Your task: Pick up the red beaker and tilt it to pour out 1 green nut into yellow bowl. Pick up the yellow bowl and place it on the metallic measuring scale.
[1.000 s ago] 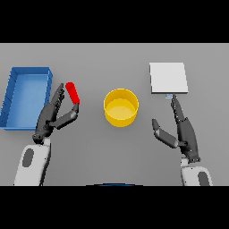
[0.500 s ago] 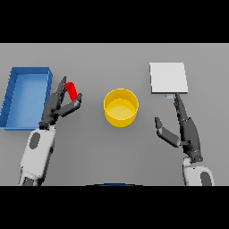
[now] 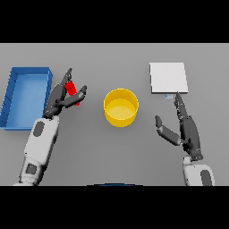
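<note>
The red beaker (image 3: 70,87) stands left of the yellow bowl (image 3: 120,121), partly covered by my left hand (image 3: 60,99). That hand reaches in from the lower left with fairly straight fingers on the beaker's left and the thumb on its right, so the beaker sits in the gap. I cannot tell whether they touch it. The bowl sits at the table's middle, and no nut shows in it. The metallic measuring scale (image 3: 167,77) lies flat at the far right. My right hand (image 3: 188,129) hovers open below the scale, to the right of the bowl.
A blue bin (image 3: 29,70) stands at the left edge, just behind and beside my left hand. A small label sticks out at the scale's near edge.
My left hand has advanced up and to the right until its fingers and thumb straddle the red beaker, hiding part of it. The right hand has barely shifted.
</note>
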Robot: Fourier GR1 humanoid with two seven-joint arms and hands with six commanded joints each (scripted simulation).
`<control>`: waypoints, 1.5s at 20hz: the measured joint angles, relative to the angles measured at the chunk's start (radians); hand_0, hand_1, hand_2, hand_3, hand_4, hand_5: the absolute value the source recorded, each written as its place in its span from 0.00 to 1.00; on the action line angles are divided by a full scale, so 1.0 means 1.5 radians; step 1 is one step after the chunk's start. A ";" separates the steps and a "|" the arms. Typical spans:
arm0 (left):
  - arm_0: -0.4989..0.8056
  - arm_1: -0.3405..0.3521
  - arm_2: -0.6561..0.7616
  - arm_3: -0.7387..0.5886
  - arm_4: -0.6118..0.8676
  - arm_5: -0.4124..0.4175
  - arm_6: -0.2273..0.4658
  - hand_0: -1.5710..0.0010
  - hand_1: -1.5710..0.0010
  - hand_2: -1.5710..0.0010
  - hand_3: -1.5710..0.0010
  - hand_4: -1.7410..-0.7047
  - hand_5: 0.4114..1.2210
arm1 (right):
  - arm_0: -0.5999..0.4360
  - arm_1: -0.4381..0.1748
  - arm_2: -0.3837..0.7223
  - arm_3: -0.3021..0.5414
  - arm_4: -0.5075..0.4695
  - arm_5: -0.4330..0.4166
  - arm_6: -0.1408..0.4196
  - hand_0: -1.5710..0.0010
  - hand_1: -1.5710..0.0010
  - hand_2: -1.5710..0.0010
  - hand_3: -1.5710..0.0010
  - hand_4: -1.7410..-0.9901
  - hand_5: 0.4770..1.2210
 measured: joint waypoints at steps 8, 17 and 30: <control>-0.041 -0.032 0.018 0.057 -0.015 0.067 -0.028 0.36 0.35 0.35 0.35 0.29 0.78 | 0.017 0.000 0.005 -0.016 0.003 0.001 -0.003 1.00 1.00 1.00 1.00 0.61 0.28; -0.046 -0.040 0.025 0.053 -0.006 0.082 -0.086 0.05 0.05 0.05 0.05 0.07 0.86 | 0.002 0.001 0.009 0.002 0.006 0.006 -0.017 1.00 1.00 1.00 1.00 0.62 0.26; -0.081 0.063 -0.162 -0.086 -0.144 0.059 0.038 0.01 0.01 0.01 0.01 0.01 0.87 | 0.010 -0.002 0.022 -0.013 0.046 -0.012 -0.014 1.00 1.00 1.00 1.00 0.66 0.30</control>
